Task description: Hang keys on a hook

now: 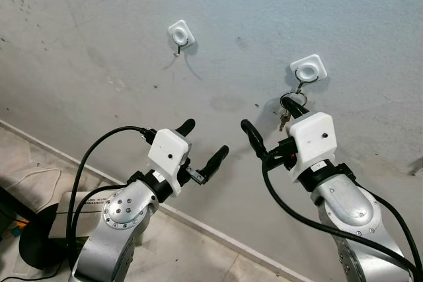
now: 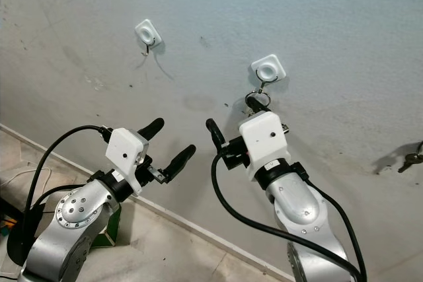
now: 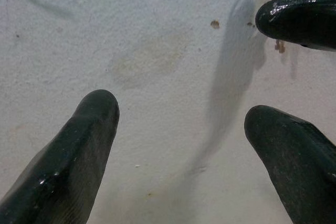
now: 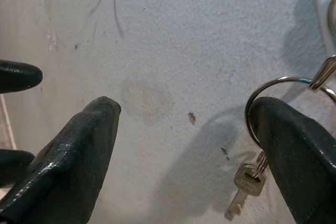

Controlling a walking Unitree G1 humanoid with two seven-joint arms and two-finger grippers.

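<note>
Facing a pale grey plaster wall (image 1: 99, 24), we see two white square stick-on hooks: one (image 1: 181, 33) toward the upper left of centre in the left eye view, bare, and a second (image 1: 308, 70) at the right of centre. From that second white hook hangs a silver key ring (image 4: 273, 90) with small brass-coloured keys (image 4: 245, 182) dangling below it, low and right of centre in the right wrist view. Our right gripper (image 1: 268, 123) sits just under the hook with its black fingers spread wide apart; one fingertip (image 4: 294, 145) lies against the ring, though we cannot tell whether it presses on it. Our left gripper (image 1: 206, 143) hovers at lower centre-left, near the wall, its fingers also apart and holding nothing. Another key (image 2: 410, 158) hangs at the far right edge of the right eye view.
</note>
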